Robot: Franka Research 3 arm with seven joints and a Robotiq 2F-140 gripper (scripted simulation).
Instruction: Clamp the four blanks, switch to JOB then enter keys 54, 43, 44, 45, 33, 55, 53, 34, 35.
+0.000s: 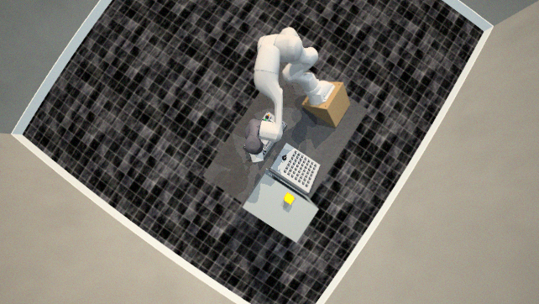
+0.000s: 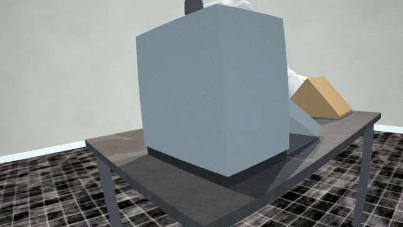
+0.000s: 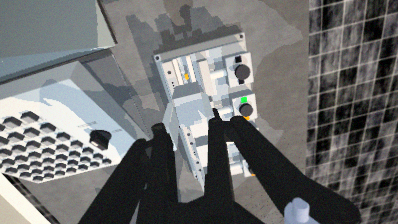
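My gripper (image 3: pixel 190 108) is shut on a pale grey blank (image 3: pixel 190 107), held over the vise fixture (image 3: pixel 200 48). The blank and fingers hide parts of the stations. The valve (image 3: pixel 242 72) at the far end has dark lenses. The valve (image 3: pixel 245 109) beside it has its green lens (image 3: pixel 244 100) and amber lens (image 3: pixel 246 118) lit. Another amber lens (image 3: pixel 252 174) is lit lower down, partly hidden by a finger. The sloped key panel (image 1: pixel 317 166) (image 3: pixel 56 90) shows no lit key. Its selector (image 1: pixel 284 157) (image 3: pixel 100 139) is a black knob; its setting cannot be read. The amber lamp (image 1: pixel 289 198) is lit.
The tall cabinet (image 1: pixel 273 210) (image 2: pixel 185 91) stands behind the key panel and hides the fixture in the exterior view. The arm's wooden base block (image 1: pixel 336 110) (image 2: pixel 317 100) is at the other end of the table (image 1: pixel 224 170) (image 2: pixel 185 194).
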